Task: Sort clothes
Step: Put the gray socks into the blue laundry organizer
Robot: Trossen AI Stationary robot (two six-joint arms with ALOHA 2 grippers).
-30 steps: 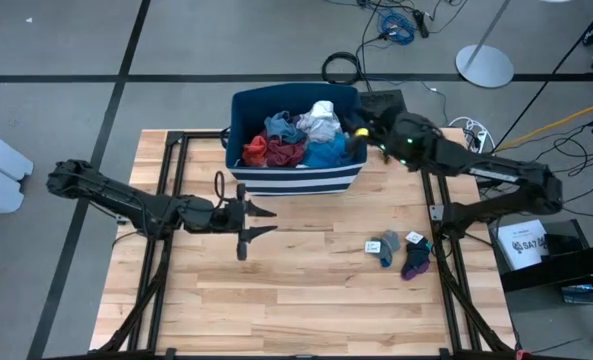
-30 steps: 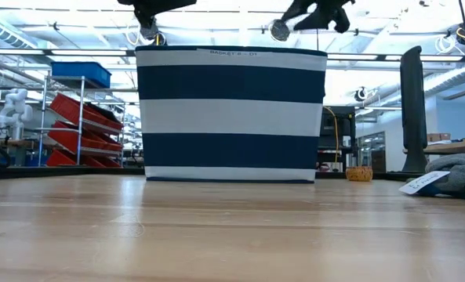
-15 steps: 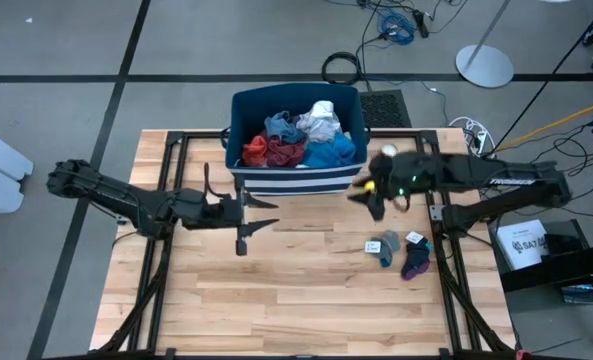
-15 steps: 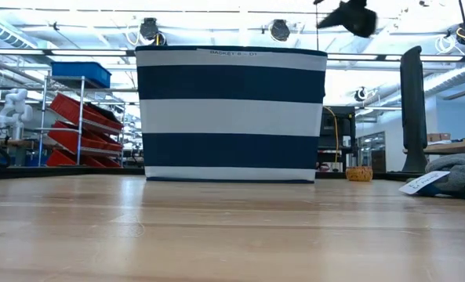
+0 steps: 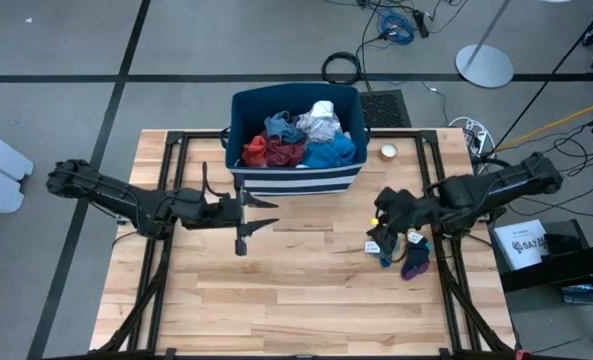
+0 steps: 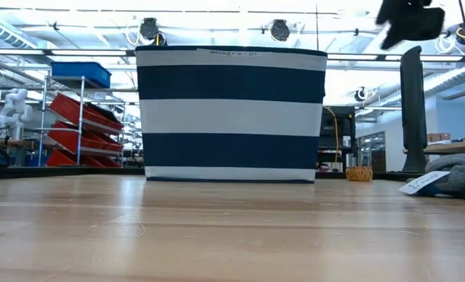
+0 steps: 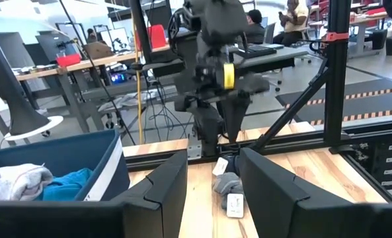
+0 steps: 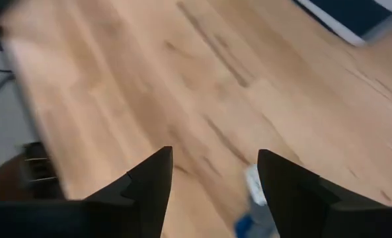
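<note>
- Wooden table (image 5: 306,300) carries everything, with both dark arms reaching in over it from either side.
- Navy bin (image 5: 296,140) with white stripes stands at the far middle of the table; in the low view it fills the centre as a striped wall (image 6: 230,113).
- Clothes in the bin (image 5: 298,138) are a heap of red, blue, grey and white pieces, lying inside its walls.
- Right gripper (image 5: 384,226) hangs above the table's right side, over the small pile there; its fingers (image 8: 149,192) stand well apart with bare wood showing between them and nothing in them.
- Left gripper (image 5: 261,214) waits just in front of the bin, near its left corner, fingers (image 7: 162,192) partly open and empty.
- Small pile (image 5: 404,252) of grey, blue and dark maroon pieces with white tags lies on the wood near the right edge, well apart from the bin.
</note>
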